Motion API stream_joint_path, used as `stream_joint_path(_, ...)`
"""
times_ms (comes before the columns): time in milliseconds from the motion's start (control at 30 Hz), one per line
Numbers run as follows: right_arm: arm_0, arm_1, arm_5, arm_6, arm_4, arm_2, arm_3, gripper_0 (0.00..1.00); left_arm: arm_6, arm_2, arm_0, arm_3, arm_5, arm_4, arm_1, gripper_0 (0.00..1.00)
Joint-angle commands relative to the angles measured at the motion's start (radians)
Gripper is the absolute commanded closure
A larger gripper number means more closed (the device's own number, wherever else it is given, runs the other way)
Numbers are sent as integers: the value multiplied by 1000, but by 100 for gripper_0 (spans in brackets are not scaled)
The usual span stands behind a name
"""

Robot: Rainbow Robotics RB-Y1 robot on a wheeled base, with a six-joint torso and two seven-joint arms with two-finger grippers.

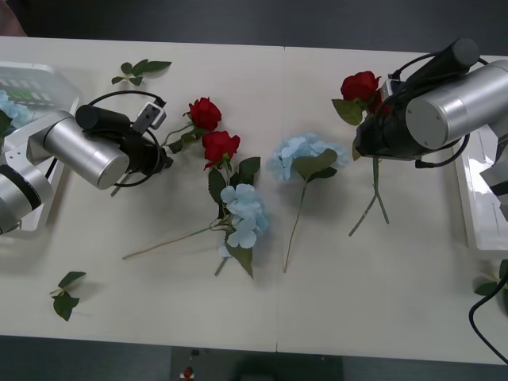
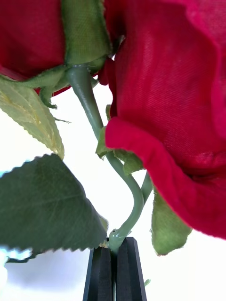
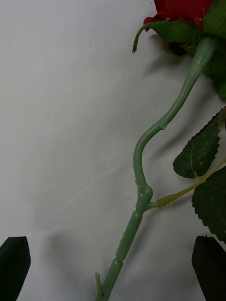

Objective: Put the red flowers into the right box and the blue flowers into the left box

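Observation:
My right gripper [image 2: 114, 243] is shut on the green stems of two red flowers [image 2: 169, 103], just below their heads. In the front view these red flowers [image 1: 361, 86] sit at the right arm's tip, and their stems [image 1: 373, 202] trail toward the table's front. My left gripper [image 3: 113, 265] is open low over the table, and one rose stem [image 3: 139, 188] runs between its black fingers [image 3: 14, 268]. Two more red flowers [image 1: 213, 131] lie just right of the left gripper [image 1: 163, 155]. Two blue flowers [image 1: 246, 214] [image 1: 305, 155] lie mid-table. The left box [image 1: 36, 83] holds a blue cluster [image 1: 8, 107]. The right box [image 1: 476, 198] stands at the far right.
Loose green leaf sprigs lie at the back left [image 1: 139, 70], front left [image 1: 65, 295] and front right edge [image 1: 496, 286]. A thin bare stem [image 1: 167, 242] stretches left from the nearer blue flower. A black cable [image 1: 480, 325] hangs at the right front corner.

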State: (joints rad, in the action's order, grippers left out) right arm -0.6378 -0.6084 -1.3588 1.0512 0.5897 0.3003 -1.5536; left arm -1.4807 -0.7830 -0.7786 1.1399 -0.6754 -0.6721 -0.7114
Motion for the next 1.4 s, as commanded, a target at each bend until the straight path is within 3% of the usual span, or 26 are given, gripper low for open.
stream_joint_path(33, -36, -50, -2, 9, 10, -23, -34, 100, -15, -2, -51, -2, 8, -14, -3, 0)
stream_joint_path(200, -28, -82, -2, 6, 13, -24, -34, 97, -9, -4, -50, -9, 8, -43, -5, 0)
stream_joint_path(233, -26, -83, -2, 6, 13, -24, -34, 84, -6, -4, -51, -11, 8, -46, -5, 0)
stream_joint_path(267, -25, -85, -3, 6, 13, -24, -34, 48, -4, -4, -50, -12, 8, -50, -5, 0)
stream_joint_path(300, -25, -86, -3, 6, 13, -24, -34, 21, -3, -4, -51, -16, 8, -61, -5, 0)
stream_joint_path(333, -25, -86, -3, 6, 15, -24, -34, 6, -1, -2, -51, -20, 8, -75, -5, 0)
stream_joint_path(367, -26, -86, -3, 6, 18, -24, -34, 0, -1, -4, -51, -23, 8, -93, -3, 0)
stream_joint_path(733, -14, -86, -3, 20, 36, -23, -33, 0, 14, -5, -50, -28, 8, -110, -5, 0)
stream_joint_path(833, 9, -86, 0, 33, 25, -21, -33, 0, 19, -9, -50, -29, 8, -113, -5, 6)
stream_joint_path(900, 17, -82, 9, 47, 15, -10, -31, 0, 22, -9, -50, -28, 8, -115, -5, 15)
stream_joint_path(967, 18, -83, 17, 110, -10, 13, -31, 0, 26, -10, -50, -29, 8, -119, -5, 37)
stream_joint_path(1033, 18, -82, 17, 170, -27, 17, -28, 0, 30, -9, -50, -29, 8, -126, -5, 65)
stream_joint_path(1100, 18, -82, 24, 227, -27, 17, -14, 0, 31, -10, -50, -29, 8, -129, -5, 77)
stream_joint_path(1400, 10, -71, 173, 398, -24, 17, 129, 0, 36, -10, -48, -35, 8, -127, -6, 87)
